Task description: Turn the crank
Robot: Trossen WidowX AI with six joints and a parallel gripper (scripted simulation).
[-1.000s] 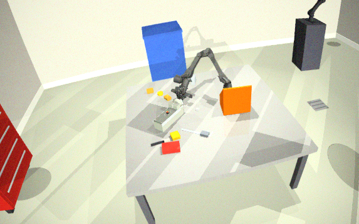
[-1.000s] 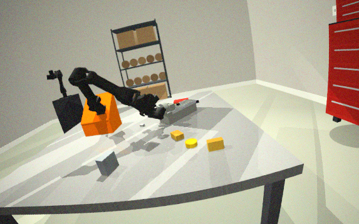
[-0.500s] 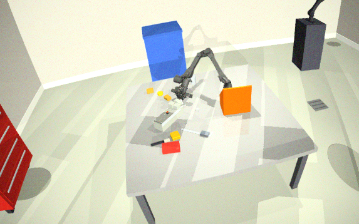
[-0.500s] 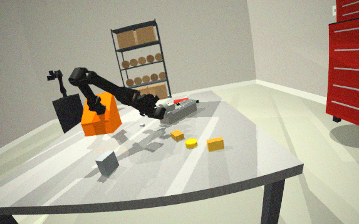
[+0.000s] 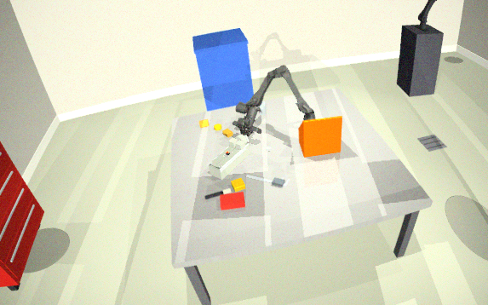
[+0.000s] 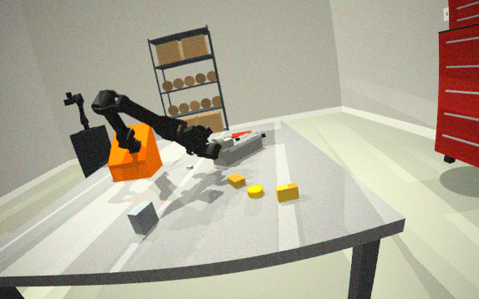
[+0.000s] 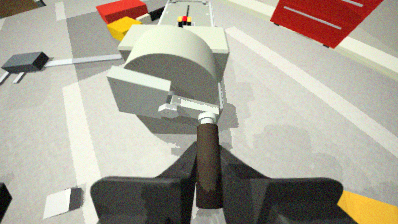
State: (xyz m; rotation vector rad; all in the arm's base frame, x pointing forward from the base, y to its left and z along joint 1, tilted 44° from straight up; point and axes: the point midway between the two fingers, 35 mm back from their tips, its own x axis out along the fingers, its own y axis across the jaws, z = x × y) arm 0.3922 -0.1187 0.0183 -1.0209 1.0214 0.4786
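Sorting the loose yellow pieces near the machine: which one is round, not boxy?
The middle one of the row of three: the yellow disc, a flat cylinder between the two yellow blocks.

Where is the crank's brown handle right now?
In the wrist view the brown handle sits bottom centre, clamped between the gripper fingers, running up to the crank arm on the pale machine.
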